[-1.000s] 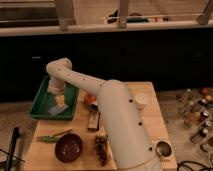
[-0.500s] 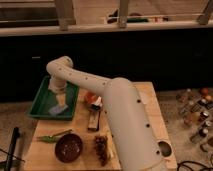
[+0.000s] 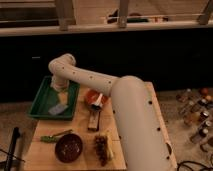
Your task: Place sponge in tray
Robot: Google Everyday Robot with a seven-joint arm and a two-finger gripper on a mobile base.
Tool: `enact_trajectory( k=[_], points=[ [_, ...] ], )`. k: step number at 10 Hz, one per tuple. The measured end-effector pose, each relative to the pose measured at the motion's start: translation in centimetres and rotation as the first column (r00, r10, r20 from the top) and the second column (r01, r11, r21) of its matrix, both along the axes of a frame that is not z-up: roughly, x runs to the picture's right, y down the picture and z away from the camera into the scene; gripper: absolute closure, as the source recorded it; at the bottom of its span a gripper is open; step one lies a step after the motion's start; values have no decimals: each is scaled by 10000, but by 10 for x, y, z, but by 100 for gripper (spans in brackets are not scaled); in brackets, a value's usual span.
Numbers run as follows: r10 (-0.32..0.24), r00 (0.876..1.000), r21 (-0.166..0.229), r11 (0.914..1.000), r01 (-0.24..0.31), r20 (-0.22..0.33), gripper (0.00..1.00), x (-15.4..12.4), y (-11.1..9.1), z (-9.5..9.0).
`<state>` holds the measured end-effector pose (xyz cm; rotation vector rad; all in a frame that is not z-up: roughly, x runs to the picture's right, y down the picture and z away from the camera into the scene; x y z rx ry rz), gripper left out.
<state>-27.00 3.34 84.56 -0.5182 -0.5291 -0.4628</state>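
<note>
gripper (image 3: 59,88) lifted off | fingers: cannot tell | one sponge (image 3: 57,108) in one tray (image 3: 41,98)

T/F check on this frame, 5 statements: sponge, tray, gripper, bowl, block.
1. The sponge lies inside the tray. True.
2. The tray sits at the right edge of the table. False: it is at the back left corner.
3. The gripper is above the tray, behind the sponge. True.
4. The bowl is inside the tray. False: it stands on the table near the front, clear of the tray.
5. The wooden block lies on the table right of the tray. True.
</note>
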Motion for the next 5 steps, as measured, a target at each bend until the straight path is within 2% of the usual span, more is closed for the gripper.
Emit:
enact_trajectory(
  k=[5],
  points=[
    [326,9983,-34,9995,-328,-481,20,33,-13,-16]
  ],
)
